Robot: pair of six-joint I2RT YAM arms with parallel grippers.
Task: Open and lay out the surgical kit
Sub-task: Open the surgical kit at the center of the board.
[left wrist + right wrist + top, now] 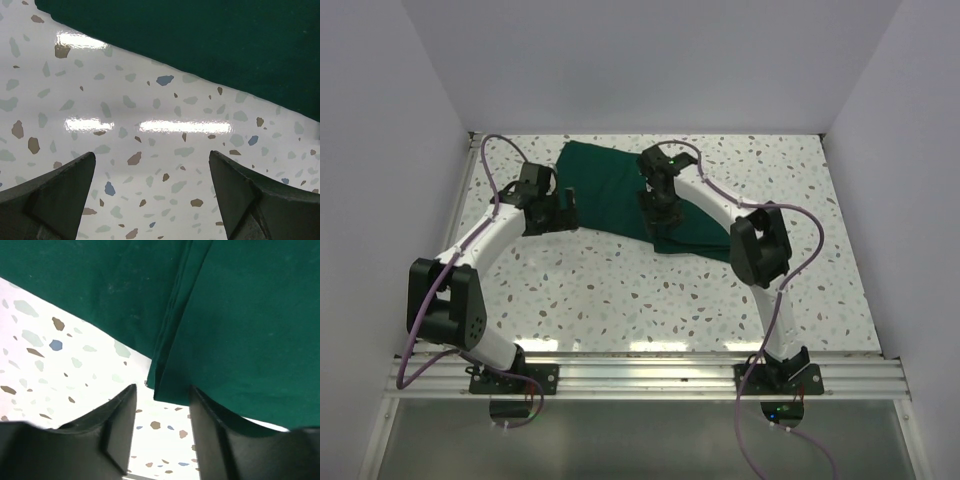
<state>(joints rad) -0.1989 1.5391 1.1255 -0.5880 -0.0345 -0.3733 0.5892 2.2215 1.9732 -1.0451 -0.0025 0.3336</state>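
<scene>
Cloth wrap (605,185) lies on the table (620,290); left hand (563,212) beside it, right hand (655,222) above.

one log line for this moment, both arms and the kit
left end effector: open, over table beside green cloth wrap | right end effector: half-open, closing, wrap's fold corner at its gap

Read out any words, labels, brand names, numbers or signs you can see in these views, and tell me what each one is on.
None: no view shows any readable text.
The dark green cloth wrap is plain, with no tag or print showing.
The speckled table carries only its chip pattern and light reflections, no marking.
</scene>
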